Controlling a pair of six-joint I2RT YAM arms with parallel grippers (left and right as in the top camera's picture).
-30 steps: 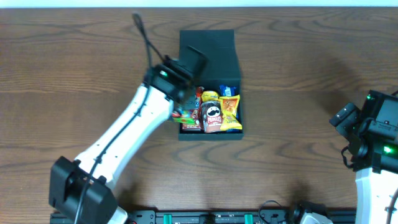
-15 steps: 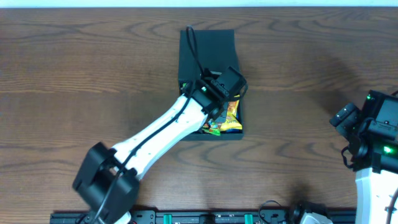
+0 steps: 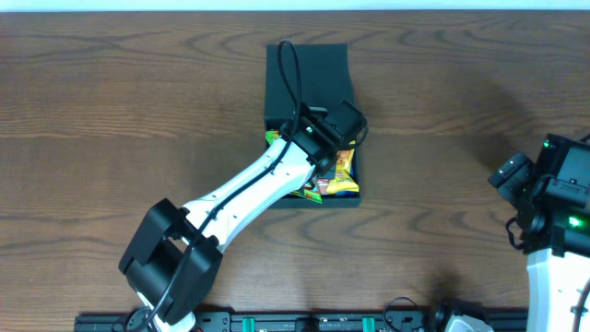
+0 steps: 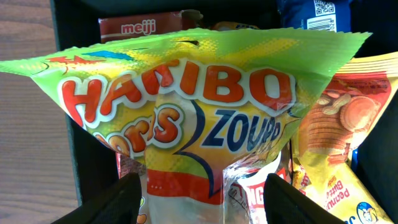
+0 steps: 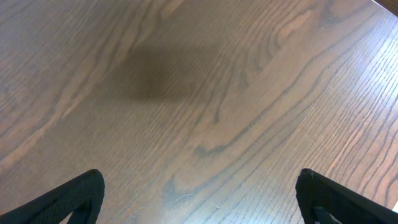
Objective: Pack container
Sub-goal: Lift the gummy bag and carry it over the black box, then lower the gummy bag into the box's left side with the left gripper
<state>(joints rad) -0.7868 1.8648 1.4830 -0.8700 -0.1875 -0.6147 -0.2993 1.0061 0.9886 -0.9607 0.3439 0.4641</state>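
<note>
The container [image 3: 309, 78] is a dark square box at the table's middle, with its flap lid open toward the back. It holds several snack packets. My left gripper [image 3: 332, 148] hangs over the box with its fingers wide apart [image 4: 199, 199]. A green and yellow Haribo bag [image 4: 199, 93] lies between and below them, on top of the other snacks. A yellow peanut-butter cracker packet [image 4: 339, 124] lies to its right, and a red Meiji box [image 4: 143, 25] behind it. My right gripper [image 5: 199, 199] is open and empty over bare wood at the far right [image 3: 553, 184].
A blue packet [image 4: 311, 12] lies at the box's back right corner. The box's dark wall [image 4: 74, 124] runs down the left of the left wrist view, with wood table beyond it. My left arm [image 3: 230, 198] stretches across the box's front left.
My left gripper moved from the box's left side to above its inside and opened wider over the Haribo bag. The right arm has not moved.
</note>
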